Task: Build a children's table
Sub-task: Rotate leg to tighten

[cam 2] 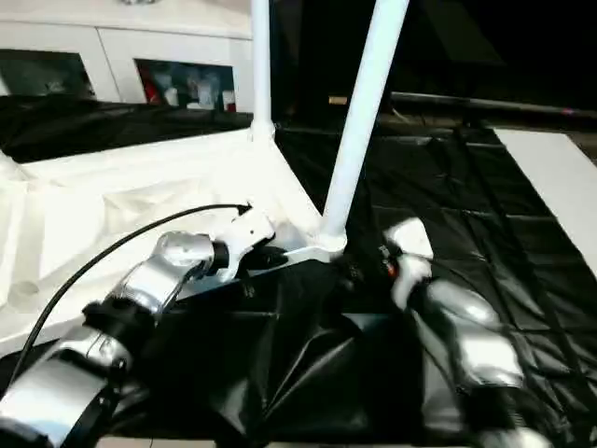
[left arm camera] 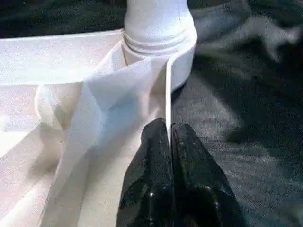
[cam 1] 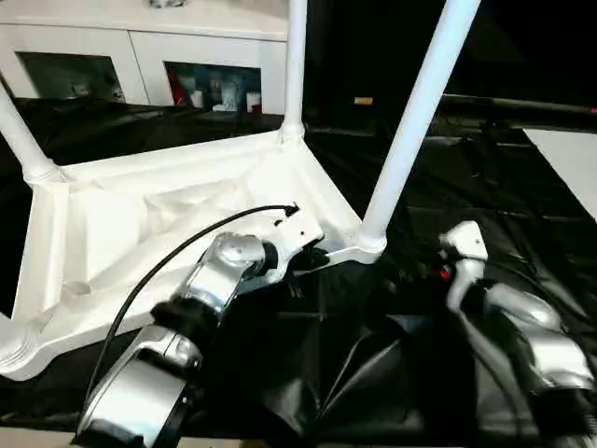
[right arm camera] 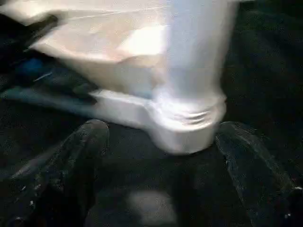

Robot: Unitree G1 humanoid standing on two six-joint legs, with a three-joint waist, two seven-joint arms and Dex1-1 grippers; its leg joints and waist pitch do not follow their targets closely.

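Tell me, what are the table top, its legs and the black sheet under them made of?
The top looks like moulded white plastic: smooth, with ribs cast in. The legs seem the same plastic, glossy tubes. The sheet looks like thin shiny plastic film or coated cloth, creased and reflecting light.

Home-like room: white glass-door cabinet (cam 1: 140, 61)

I see white table top (cam 1: 168, 215), ribbed underside up, white legs (cam 1: 415, 121). Black sheet (cam 1: 448, 187) under it, glossy and creased. My forearms (cam 1: 219, 280) silver, black cable (cam 1: 159, 271), fingers (left arm camera: 189, 184) black. Right wrist has a red spot (cam 1: 446, 273). Cabinet (cam 1: 140, 47) white.
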